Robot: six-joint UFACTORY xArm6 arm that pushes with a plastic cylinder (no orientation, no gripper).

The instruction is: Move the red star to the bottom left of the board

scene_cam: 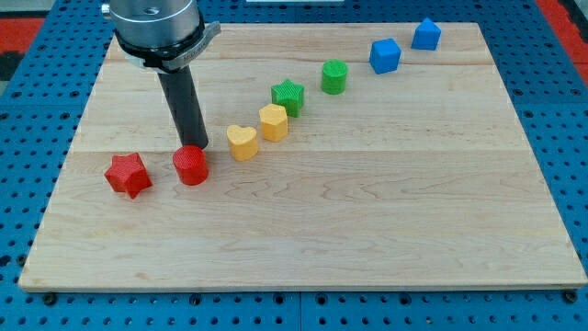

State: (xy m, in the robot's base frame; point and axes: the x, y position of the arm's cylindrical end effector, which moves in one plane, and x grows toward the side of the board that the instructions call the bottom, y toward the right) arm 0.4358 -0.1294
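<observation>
The red star point(127, 175) lies on the wooden board point(303, 239) at the view's left, about mid-height. A red cylinder point(190, 165) sits just right of it. My tip point(196, 147) stands directly behind the red cylinder, touching or nearly touching its top edge, and is to the upper right of the red star.
A diagonal row of blocks runs up to the view's right: yellow heart point(242, 142), yellow hexagon-like block point(273, 121), green star point(288, 96), green cylinder point(334, 76), blue cube point(385, 55), blue triangular block point(425, 34). Blue pegboard surrounds the board.
</observation>
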